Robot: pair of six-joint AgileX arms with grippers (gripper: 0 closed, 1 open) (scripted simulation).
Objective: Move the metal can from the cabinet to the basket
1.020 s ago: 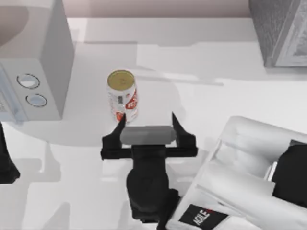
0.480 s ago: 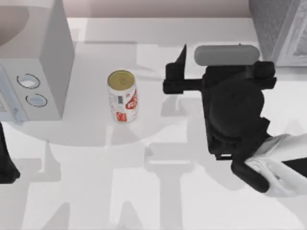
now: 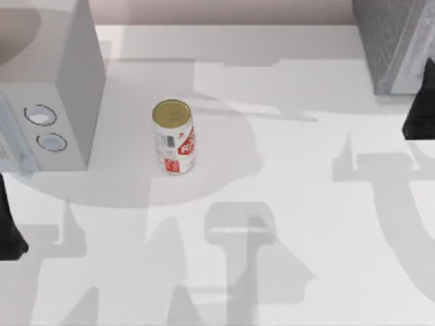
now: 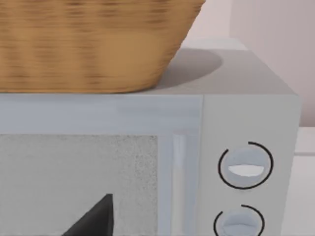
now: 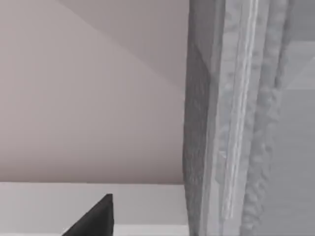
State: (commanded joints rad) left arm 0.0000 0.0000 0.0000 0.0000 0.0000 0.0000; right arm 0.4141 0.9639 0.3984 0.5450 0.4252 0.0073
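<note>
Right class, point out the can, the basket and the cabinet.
can [image 3: 175,146]: top view, on its label.
basket [image 4: 88,46]: left wrist view, on its woven wall.
cabinet [image 3: 387,41]: top view, on its speckled side.

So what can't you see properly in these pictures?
- Right gripper: cut off by the top view's right edge, beside the cabinet; fingers unclear.
- Left gripper: cut off at the left edge.
- Basket: its inside is cropped from the left wrist view.
- Metal can: print too small.

White table [image 3: 285,204], pinkish wall [image 5: 74,98].
</note>
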